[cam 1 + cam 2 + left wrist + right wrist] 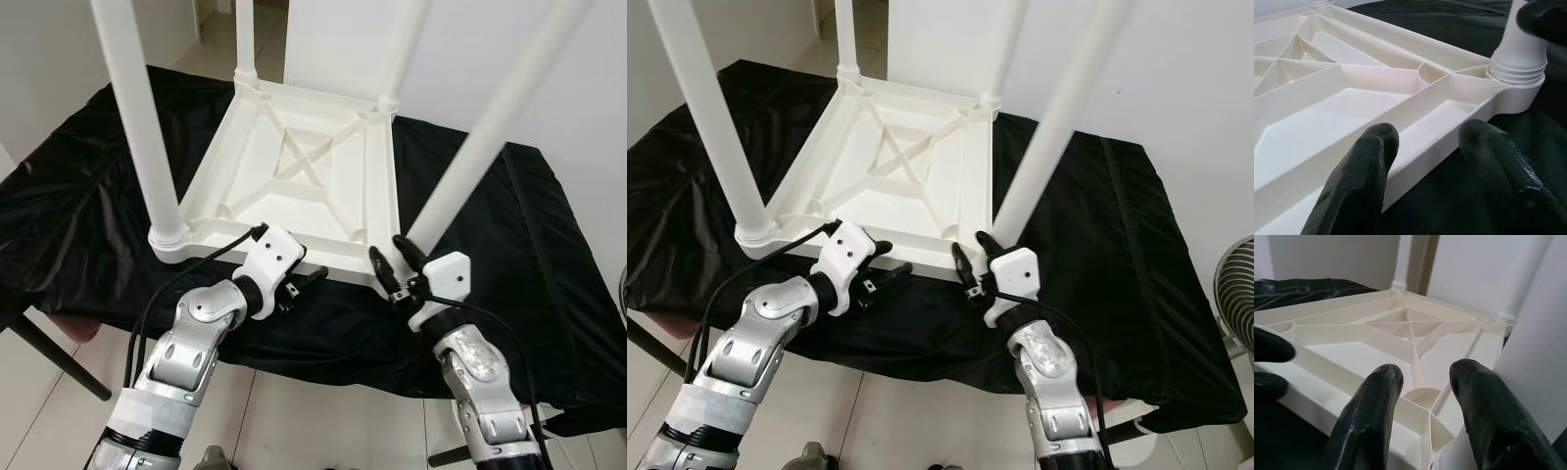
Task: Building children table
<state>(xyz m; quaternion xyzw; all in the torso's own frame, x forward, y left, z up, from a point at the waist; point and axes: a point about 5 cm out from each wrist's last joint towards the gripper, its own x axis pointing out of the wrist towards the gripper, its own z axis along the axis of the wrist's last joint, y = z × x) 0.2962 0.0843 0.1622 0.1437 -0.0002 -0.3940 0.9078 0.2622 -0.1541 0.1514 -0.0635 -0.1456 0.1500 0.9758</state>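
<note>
Right now I see the white children's table (294, 166) lying upside down in the middle of the desk (549, 294), which is draped in black cloth, four legs up. My left gripper (299, 286) sits at its near edge, fingers parted astride the rim. My right gripper (389, 264) is open at the near right leg (480, 147), holding nothing.

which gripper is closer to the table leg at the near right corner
Right. The right gripper sits at the base of that leg; the left gripper is farther along the tabletop's near edge.
</note>
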